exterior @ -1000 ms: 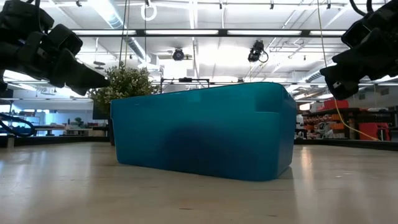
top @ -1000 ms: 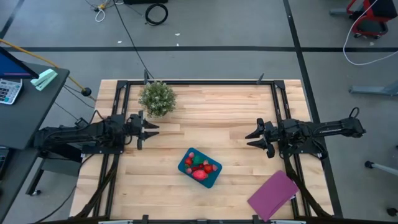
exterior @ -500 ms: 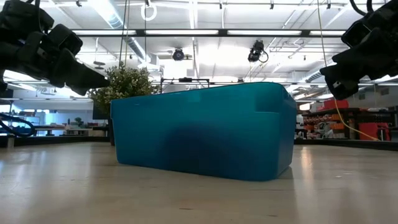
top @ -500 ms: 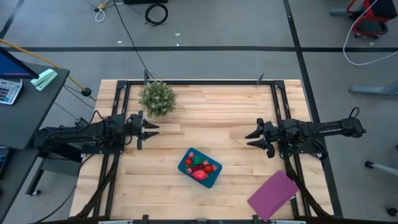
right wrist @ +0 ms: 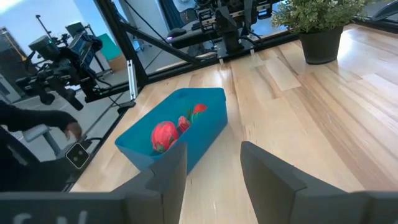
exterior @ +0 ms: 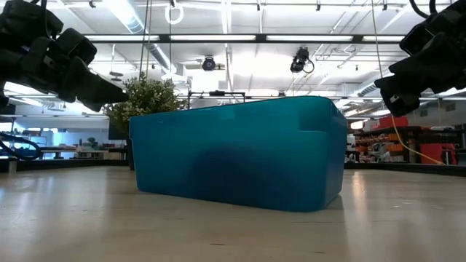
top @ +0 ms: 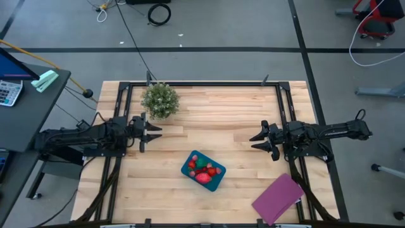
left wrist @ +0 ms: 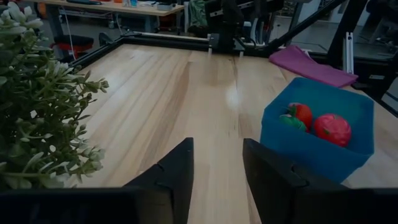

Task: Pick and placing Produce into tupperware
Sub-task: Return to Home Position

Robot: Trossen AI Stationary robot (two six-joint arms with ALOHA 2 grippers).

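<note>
Produce (top: pixel 202 171) sits in tub (top: pixel 185 168) near worktop's (top: pixel 221 107) front edge. Left pincer (top: pixel 154 132) and right pincer (top: pixel 257 139) are parted, empty and parked by the side edges. Job looks done.

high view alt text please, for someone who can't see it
A teal tupperware holding red and green toy produce sits on a wooden table, seen from above. The left hand and right hand wait open and empty at either side; a potted plant and purple rectangle lie apart.
</note>
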